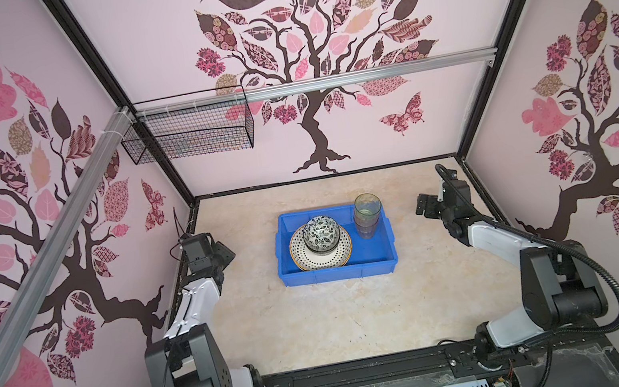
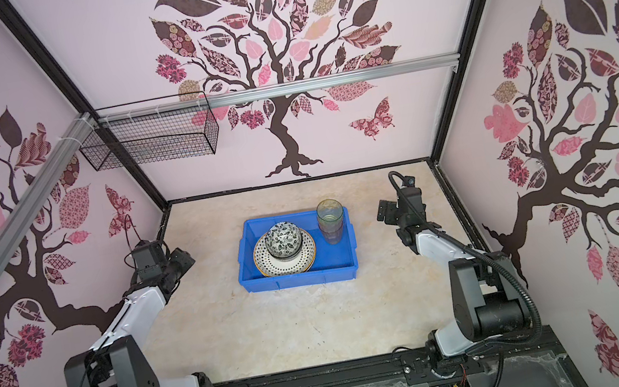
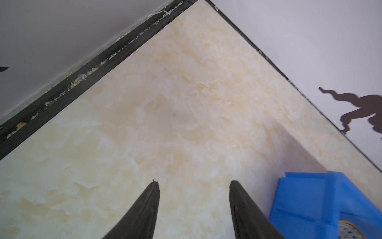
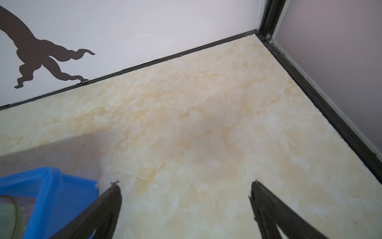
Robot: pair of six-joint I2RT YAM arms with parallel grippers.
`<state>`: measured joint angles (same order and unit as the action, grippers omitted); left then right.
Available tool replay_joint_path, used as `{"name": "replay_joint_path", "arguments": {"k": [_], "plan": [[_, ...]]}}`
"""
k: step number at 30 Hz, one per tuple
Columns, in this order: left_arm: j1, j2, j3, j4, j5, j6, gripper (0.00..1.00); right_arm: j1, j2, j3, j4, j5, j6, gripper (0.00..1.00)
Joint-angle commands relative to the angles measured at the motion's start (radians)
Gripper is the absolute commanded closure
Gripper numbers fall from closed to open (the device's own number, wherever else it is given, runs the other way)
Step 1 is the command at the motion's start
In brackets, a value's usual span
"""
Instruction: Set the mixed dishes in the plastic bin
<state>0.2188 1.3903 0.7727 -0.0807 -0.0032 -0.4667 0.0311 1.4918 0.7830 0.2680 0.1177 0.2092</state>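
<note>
Bright blue shallow plastic bin (image 1: pixel 337 272): sits mid-table (image 1: pixel 320 327) | round dotted-rim plates (image 1: pixel 299 246) under black-white leafy bowl (image 1: pixel 321 234): bin's 9 o'clock half | translucent stacked cups (image 1: pixel 367 217): its 2 o'clock corner | left gripper (image 3: pixel 194 183): spread, empty, 9 o'clock of bin | right gripper (image 4: pixel 185 183): spread wide, empty, 3 o'clock

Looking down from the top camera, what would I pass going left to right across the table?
In a top view: left gripper → stack of plates → stacked cups → right gripper. Plates and cups sit inside the blue bin.
</note>
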Motion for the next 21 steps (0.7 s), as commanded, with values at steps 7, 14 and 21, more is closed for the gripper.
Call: {"name": "replay_joint_path", "arguments": {"k": [7, 14, 21], "plan": [[0.001, 0.033, -0.187, 0.47, -0.081, 0.187, 0.02, -0.013, 0.015, -0.151, 0.285, 0.074, -0.074, 0.01], [0.0, 0.065, -0.272, 0.643, 0.008, 0.229, 0.02, -0.013, 0.0, -0.281, 0.46, 0.097, -0.094, 0.0], [-0.019, 0.072, -0.347, 0.784, 0.053, 0.268, 0.02, -0.01, 0.042, -0.464, 0.811, 0.017, -0.136, 0.0]]}}
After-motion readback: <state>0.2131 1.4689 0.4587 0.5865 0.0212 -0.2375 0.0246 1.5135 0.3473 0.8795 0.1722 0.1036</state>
